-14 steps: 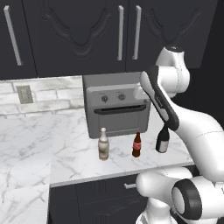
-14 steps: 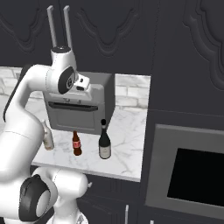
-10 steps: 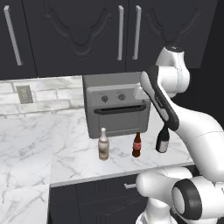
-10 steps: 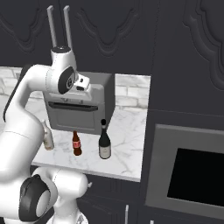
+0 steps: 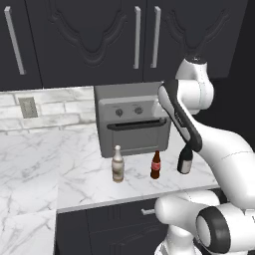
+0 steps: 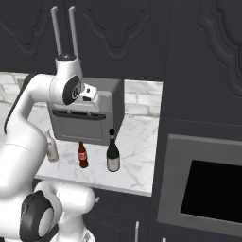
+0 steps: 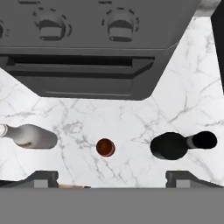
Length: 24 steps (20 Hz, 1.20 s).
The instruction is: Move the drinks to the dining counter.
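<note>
Directly beneath the wide-open gripper (image 7: 112, 177) stands the dark brown bottle (image 7: 105, 147), upright at centre on the marble worktop (image 7: 131, 118). The cream-beige bottle (image 7: 30, 136) sits at nine o'clock, the black bottle (image 7: 175, 145) at three.

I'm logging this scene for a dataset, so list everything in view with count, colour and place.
Cream bottle: one, cream-beige with white cap, standing on the worktop, leftmost of the row before the toaster oven.
Brown bottle: one, dark brown with red label, middle of the row.
Black bottle: one, black, wine-like, at the row's right end.
Toaster oven: one, grey, three knobs, at the back of the worktop.
Worktop: one, white grey-veined marble.
Upper cabinets: dark, silver bar handles, above the worktop.
Wall outlet: one, grey, on the white brick backsplash.
Built-in oven: one, grey frame with black window, right of the worktop.
Hand: one, open, above the brown bottle, holding nothing.
</note>
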Tool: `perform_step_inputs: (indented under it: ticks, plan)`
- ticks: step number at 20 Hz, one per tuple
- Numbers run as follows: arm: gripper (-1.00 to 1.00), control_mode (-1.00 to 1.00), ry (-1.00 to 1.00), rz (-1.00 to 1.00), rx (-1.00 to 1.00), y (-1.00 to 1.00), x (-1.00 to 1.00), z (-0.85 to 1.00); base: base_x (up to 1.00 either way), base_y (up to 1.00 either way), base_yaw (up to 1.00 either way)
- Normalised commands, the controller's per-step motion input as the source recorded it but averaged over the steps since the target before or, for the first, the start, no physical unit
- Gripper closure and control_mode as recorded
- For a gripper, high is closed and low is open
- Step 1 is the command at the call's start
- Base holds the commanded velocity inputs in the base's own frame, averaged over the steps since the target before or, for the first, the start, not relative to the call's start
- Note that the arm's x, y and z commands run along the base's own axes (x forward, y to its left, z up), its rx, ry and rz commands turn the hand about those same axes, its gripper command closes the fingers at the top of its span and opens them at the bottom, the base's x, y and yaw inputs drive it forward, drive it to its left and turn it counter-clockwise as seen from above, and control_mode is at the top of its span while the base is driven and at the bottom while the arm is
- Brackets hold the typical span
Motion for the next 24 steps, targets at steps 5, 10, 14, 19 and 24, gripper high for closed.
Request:
perform_step_inputs:
  ticks: [5, 10, 14, 19, 24]
  plan:
    - [-1.00, -1.00, -0.02, 0.00, -0.08, -0.21, -0.20, -0.40, 0.00, 0.00, 0.00]
    - [-1.00, -1.00, -0.07, 0.00, -0.08, -0.36, -0.54, -0.36, 0.00, 0.00, 0.00]
    - [-1.00, -1.00, -0.10, 0.00, -0.02, -0.57, -0.50, -0.27, 0.00, 0.00, 0.00]
    - [-1.00, -1.00, -0.17, 0.00, 0.00, -0.64, -0.23, -0.23, 0.00, 0.00, 0.00]
    - [-1.00, -1.00, -0.23, 0.07, 0.04, -0.32, -0.06, -0.16, 0.00, 0.00, 0.00]
